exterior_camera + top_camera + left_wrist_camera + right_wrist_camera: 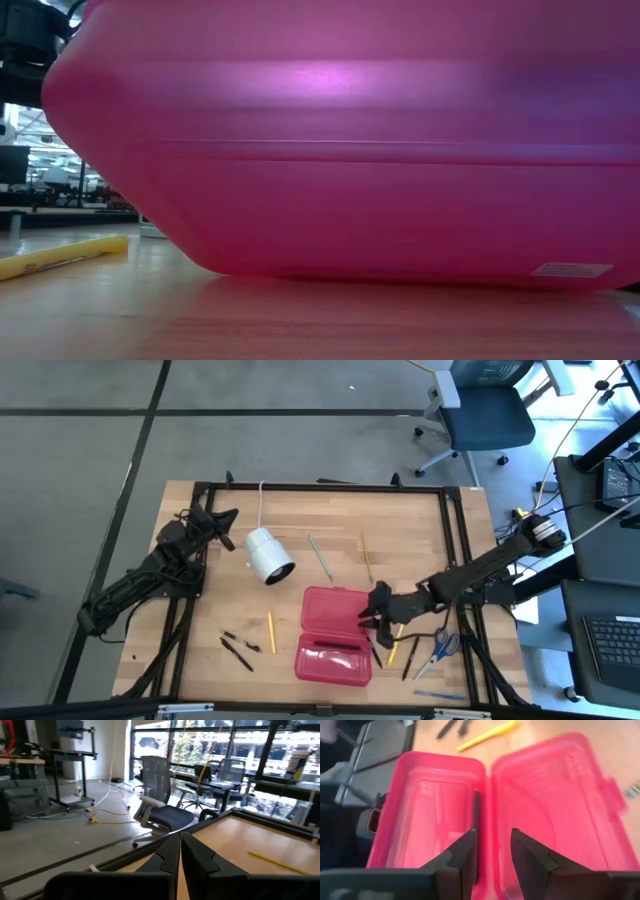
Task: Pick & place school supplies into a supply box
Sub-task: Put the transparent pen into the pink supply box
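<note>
Both arms are dark, nearly black, built of slim jointed links. The left arm (150,575), at nine o'clock on the table, carries loose black cabling along its links. The right arm (480,575), at three o'clock, has a pale silvery collar near its base. The fingers (462,855) are matte black, angular wedges with stepped inner faces.

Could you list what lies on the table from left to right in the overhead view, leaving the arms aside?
Black pens → white cylinder → yellow pencil → green pencil → open red case → wood-coloured pencil → blue-handled scissors.
</note>
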You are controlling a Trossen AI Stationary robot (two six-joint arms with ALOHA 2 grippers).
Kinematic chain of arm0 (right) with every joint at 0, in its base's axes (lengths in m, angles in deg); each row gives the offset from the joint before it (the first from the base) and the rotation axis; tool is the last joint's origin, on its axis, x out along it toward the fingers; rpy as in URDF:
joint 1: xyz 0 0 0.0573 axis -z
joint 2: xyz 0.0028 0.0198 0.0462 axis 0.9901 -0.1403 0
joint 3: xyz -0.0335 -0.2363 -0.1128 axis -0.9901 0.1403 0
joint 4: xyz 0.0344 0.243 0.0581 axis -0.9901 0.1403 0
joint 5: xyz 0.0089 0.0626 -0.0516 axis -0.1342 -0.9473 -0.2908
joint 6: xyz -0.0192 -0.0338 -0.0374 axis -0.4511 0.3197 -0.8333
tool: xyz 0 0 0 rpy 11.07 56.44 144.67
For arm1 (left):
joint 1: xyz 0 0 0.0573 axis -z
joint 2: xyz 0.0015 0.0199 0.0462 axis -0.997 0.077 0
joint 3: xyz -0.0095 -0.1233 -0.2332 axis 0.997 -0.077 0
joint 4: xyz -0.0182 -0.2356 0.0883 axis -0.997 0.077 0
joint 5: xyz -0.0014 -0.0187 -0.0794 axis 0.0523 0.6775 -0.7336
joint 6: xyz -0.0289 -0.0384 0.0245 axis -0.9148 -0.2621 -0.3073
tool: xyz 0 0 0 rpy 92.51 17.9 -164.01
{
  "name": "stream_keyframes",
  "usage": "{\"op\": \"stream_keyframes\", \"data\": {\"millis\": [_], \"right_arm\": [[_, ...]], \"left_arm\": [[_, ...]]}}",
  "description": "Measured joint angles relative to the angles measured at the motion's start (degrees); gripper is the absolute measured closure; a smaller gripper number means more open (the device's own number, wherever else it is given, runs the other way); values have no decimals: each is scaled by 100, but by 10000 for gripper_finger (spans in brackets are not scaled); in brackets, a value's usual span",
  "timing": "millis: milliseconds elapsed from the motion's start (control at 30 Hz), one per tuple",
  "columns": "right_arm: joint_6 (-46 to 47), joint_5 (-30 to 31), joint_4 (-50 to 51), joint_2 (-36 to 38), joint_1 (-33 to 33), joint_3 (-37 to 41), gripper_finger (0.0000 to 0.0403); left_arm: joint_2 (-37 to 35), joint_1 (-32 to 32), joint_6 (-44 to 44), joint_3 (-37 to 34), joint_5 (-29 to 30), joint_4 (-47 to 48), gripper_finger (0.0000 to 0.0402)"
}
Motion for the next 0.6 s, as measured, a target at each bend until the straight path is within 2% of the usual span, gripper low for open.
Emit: {"op": "stream_keyframes", "data": {"millis": [267, 600], "right_arm": [[364, 64, -780, 139, -77, 674, 280], [425, 62, -738, 136, -74, 873, 280]], "left_arm": [[19, 0, -53, -1, -78, 2, 364], [35, 0, -55, 0, -561, -25, 282]]}}
